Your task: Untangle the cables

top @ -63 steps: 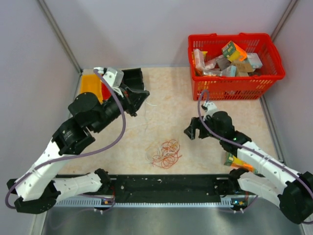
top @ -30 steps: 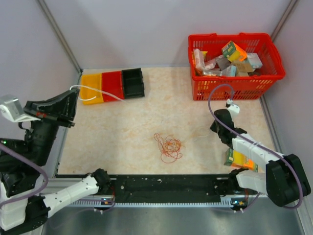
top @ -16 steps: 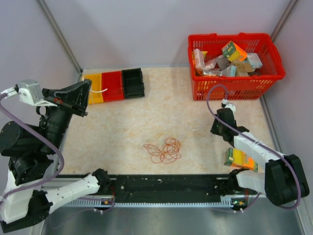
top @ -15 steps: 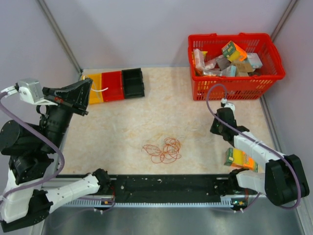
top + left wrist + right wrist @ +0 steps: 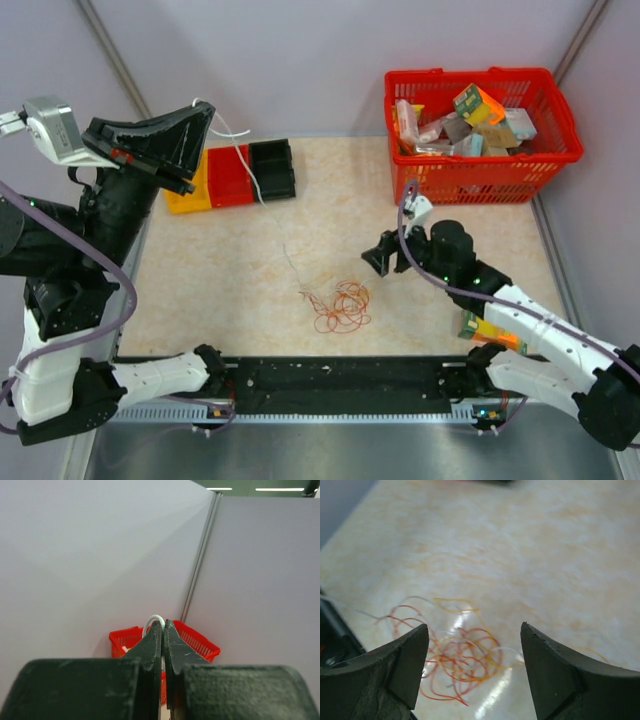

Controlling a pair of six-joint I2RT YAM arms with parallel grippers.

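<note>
A snarl of orange and red cables point(image 5: 338, 305) lies on the table near the front middle; it shows in the right wrist view point(image 5: 460, 657) too. My left gripper point(image 5: 205, 110) is raised high at the back left and is shut on a white cable point(image 5: 245, 155), which hangs down toward the snarl. In the left wrist view the white cable point(image 5: 152, 620) loops over the closed fingertips of the left gripper point(image 5: 163, 624). My right gripper point(image 5: 385, 255) is open and empty, just right of and above the snarl; it also shows in its own wrist view point(image 5: 474, 630).
A red basket point(image 5: 480, 120) full of boxes stands at the back right. A yellow, red and black bin set point(image 5: 235, 175) sits at the back left. An orange-green box point(image 5: 485, 328) lies under the right arm. Grey walls close in both sides.
My left gripper has lifted higher and moved toward the back, drawing the white cable up out of the snarl. My right gripper has swung left toward the snarl and is now open.
</note>
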